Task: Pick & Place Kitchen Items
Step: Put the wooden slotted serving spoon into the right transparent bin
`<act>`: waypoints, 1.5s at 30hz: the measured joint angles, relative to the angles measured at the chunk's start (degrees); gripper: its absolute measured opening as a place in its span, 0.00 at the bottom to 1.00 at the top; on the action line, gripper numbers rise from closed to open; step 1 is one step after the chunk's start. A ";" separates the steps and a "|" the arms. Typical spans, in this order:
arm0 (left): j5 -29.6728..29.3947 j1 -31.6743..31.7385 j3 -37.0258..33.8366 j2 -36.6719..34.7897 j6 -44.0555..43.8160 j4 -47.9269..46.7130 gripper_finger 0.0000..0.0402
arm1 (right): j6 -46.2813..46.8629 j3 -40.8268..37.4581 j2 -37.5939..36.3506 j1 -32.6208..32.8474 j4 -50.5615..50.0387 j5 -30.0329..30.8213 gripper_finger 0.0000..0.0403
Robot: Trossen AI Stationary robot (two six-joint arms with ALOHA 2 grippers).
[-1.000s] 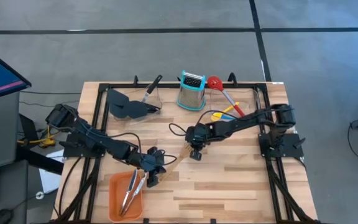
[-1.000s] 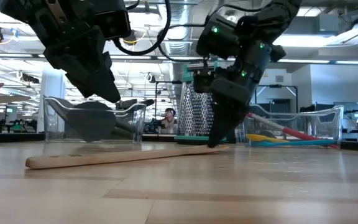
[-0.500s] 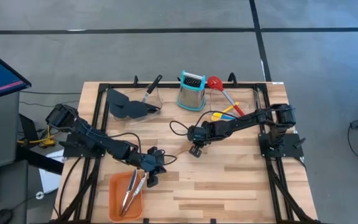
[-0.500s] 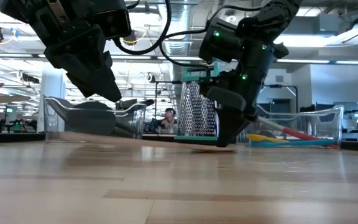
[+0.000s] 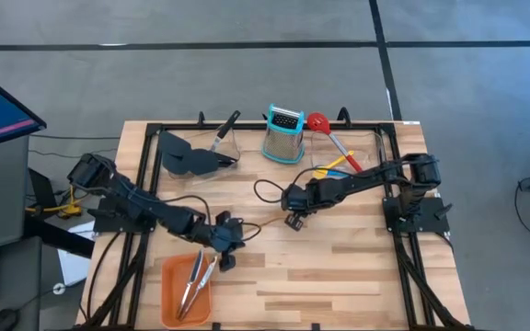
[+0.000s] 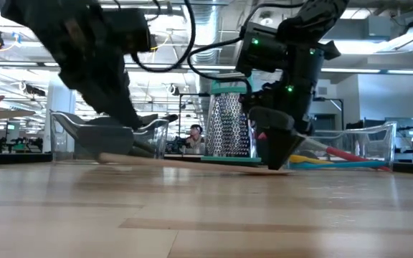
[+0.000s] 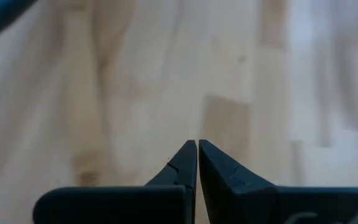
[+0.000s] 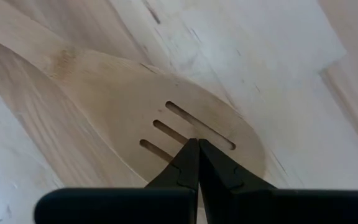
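The wooden slotted spatula (image 6: 185, 162) lies near the table's middle, its blade (image 8: 123, 112) under my right gripper (image 5: 293, 221). That gripper is shut, with its tips down on the blade (image 6: 274, 166). The handle reaches toward my left gripper (image 5: 225, 257), which is shut and empty just above the bare wood (image 7: 197, 144). In the low view the handle's free end (image 6: 100, 156) seems a little off the table. Steel tongs (image 5: 194, 280) lie in the orange tray (image 5: 175, 303). My right gripper presses its shut fingertips (image 8: 188, 163) on the spatula's slotted blade, right at the three slots (image 8: 166, 132) near the blade's broad end. The fingers come from above, slanting. The blade lies flat on the table under them.
A clear bin (image 5: 228, 138) at the far left holds black spatulas (image 5: 187, 158). A steel grater (image 5: 283, 134) stands at the far middle. A second clear bin (image 6: 371, 140) beside it holds a red slotted spoon (image 5: 318, 121) and small yellow and blue spoons (image 5: 329, 170).
My right gripper, shut on the blade, has gone toward the table's right and far side and dragged the spatula along. The spatula has slid and turned, and its handle end has left the near spot beside the tray and now lies by my left gripper.
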 joint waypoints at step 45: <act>3.40 11.74 3.40 0.00 11.29 -15.76 0.26 | 2.97 -0.13 0.15 0.26 -0.78 3.41 0.00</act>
